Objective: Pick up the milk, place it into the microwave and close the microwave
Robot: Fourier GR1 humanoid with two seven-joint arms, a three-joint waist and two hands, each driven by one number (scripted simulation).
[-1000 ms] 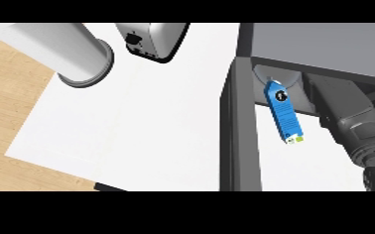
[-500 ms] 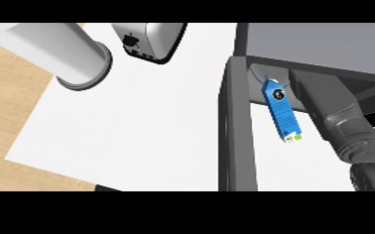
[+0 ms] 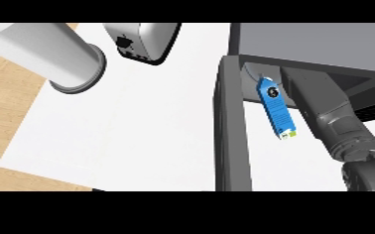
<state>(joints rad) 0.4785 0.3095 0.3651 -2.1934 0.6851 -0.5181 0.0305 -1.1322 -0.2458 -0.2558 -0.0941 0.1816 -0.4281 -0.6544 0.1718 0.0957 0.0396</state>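
Observation:
The milk (image 3: pixel 278 110), a slim blue carton with a green and white foot, hangs tilted inside the opening of the dark grey microwave (image 3: pixel 307 42) at the right. My right forearm (image 3: pixel 336 126) comes up from the lower right into that opening. Its hand (image 3: pixel 288 82) sits at the carton's upper end, mostly hidden in the dark cavity, and carries the carton. The microwave door (image 3: pixel 231 129) stands open, seen edge-on as a dark upright bar left of the milk. A light grey cylinder with a ringed end crosses the upper left; my left hand is out of the picture.
A grey appliance with a black face (image 3: pixel 141 40) stands at the back of the white counter (image 3: pixel 132 129). A wooden floor strip (image 3: pixel 18 94) shows past the counter's left edge.
The milk and my right forearm have shifted a little up and left in the view, along with the microwave, as the camera moved. The light grey cylinder has likewise shifted slightly left in the view.

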